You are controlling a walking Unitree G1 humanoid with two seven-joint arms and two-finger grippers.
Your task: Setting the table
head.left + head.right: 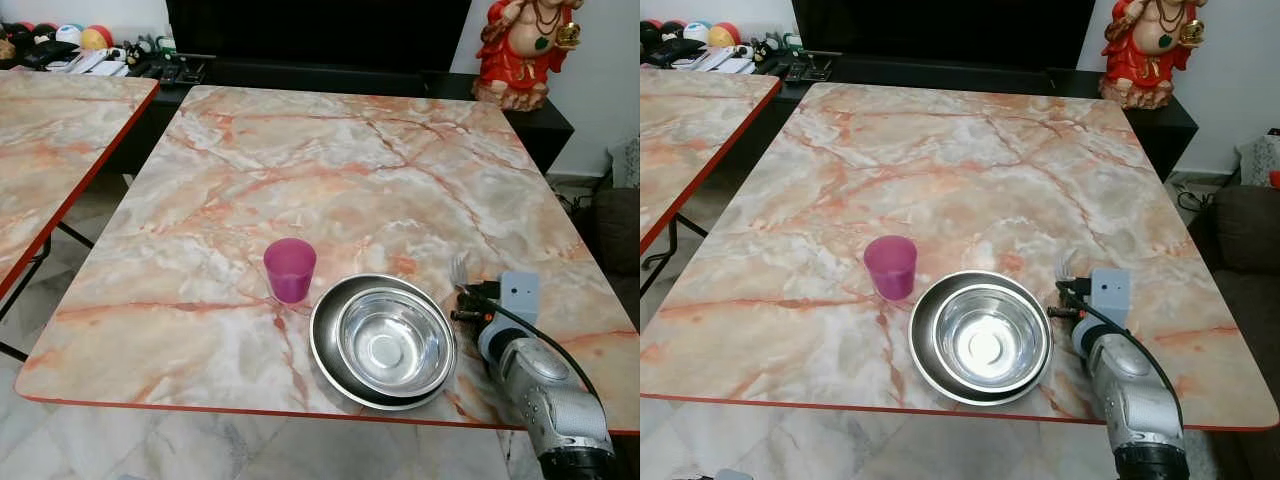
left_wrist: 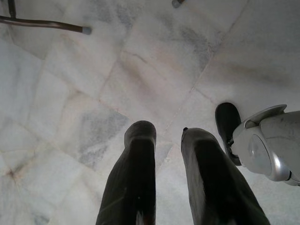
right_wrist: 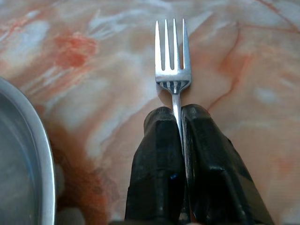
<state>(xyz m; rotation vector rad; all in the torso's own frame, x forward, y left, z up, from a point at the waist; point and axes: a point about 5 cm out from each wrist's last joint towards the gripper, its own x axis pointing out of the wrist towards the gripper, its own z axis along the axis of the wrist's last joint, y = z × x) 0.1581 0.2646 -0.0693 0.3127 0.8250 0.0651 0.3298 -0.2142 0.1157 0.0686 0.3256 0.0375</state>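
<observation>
I'm in a home living room. I see a red figurine (image 1: 522,45) on a dark TV console (image 1: 400,80). Marble-pattern folding tables (image 1: 350,190) stand on a tiled floor (image 2: 93,93).

Silver fork (image 3: 173,70) beside steel bowl (image 1: 383,342), pink cup (image 1: 290,269) upright

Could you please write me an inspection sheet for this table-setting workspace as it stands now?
Surface: marble-pattern table.
Job's things: purple cup upright, left of steel bowl nested in plate; fork right of them.
Clutter: nothing seen.
Grippers: right tool shut on fork; left tool open over floor.
Cables: black cable along right arm.
Surroundings: second table, red statue, black TV console.
</observation>
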